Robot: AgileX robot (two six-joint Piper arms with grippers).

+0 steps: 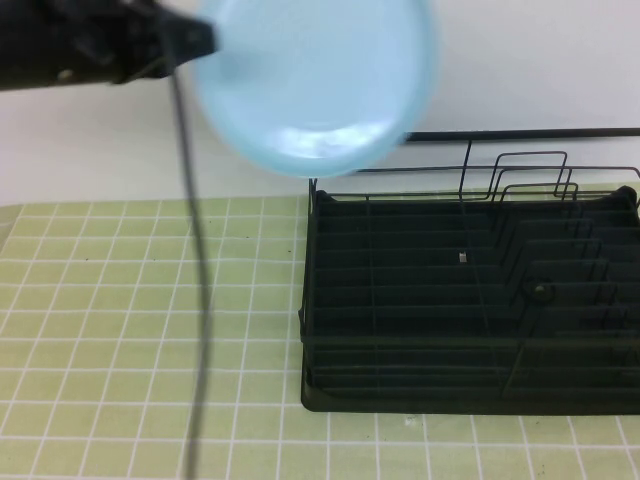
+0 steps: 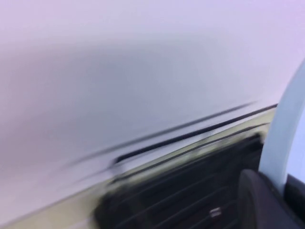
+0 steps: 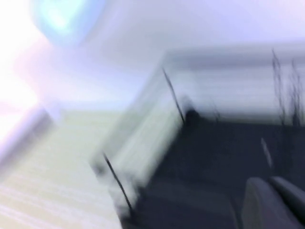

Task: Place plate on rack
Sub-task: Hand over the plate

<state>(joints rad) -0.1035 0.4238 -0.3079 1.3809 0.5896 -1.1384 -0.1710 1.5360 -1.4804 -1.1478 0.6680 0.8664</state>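
The light-blue plate hangs in the air, tilted, above and to the left of the rack's back left corner. My left gripper is shut on the plate's left rim. In the left wrist view the plate rim stands between the dark fingers. The black wire rack stands on the right of the table, with its divider loops at its right end. It also shows in the left wrist view and the right wrist view. My right gripper is out of the high view, shut and empty, above the rack. The plate shows as a blue blur in the right wrist view.
A green gridded mat covers the table left of the rack. The left arm's cable hangs down over the mat. A white wall rises behind the rack.
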